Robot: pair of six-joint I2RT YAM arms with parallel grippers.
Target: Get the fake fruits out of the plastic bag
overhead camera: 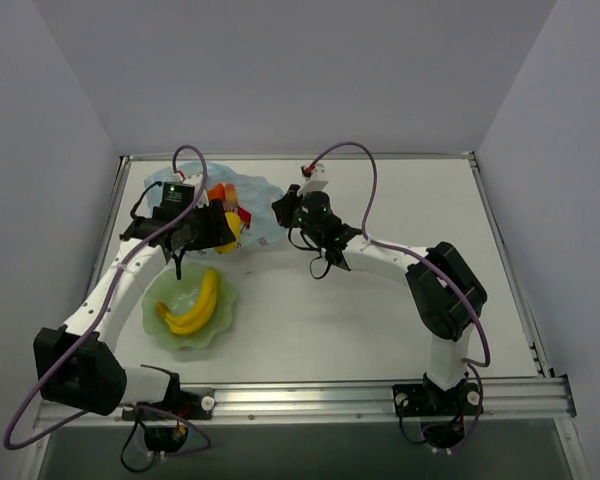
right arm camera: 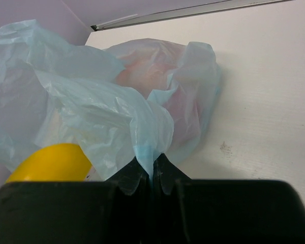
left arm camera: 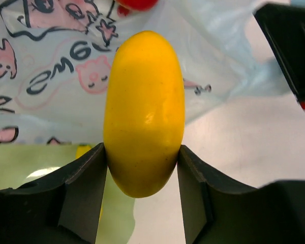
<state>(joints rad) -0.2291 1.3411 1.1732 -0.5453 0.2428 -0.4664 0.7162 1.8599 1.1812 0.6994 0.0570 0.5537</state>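
Note:
My left gripper (left arm camera: 142, 150) is shut on a smooth yellow oval fruit (left arm camera: 145, 112) and holds it at the mouth of the light-blue plastic bag (left arm camera: 51, 76), above the table. It shows in the top view (overhead camera: 230, 232) and the right wrist view (right arm camera: 53, 162). A red fruit (left arm camera: 137, 4) lies beyond it. The bag (overhead camera: 252, 192) lies at the back left with an orange fruit (overhead camera: 218, 192) showing. My right gripper (right arm camera: 152, 163) is shut on a pinched fold of the bag (right arm camera: 91, 101); pinkish shapes (right arm camera: 147, 71) show through it. The yellow banana bunch (overhead camera: 192, 308) lies in the bowl.
The pale green wavy-edged bowl (overhead camera: 223, 322) stands in front of the bag near the left arm; its rim shows under my left fingers (left arm camera: 20, 162). The right gripper's black body (left arm camera: 290, 46) is close on the right. Metal rails edge the table (overhead camera: 380, 300).

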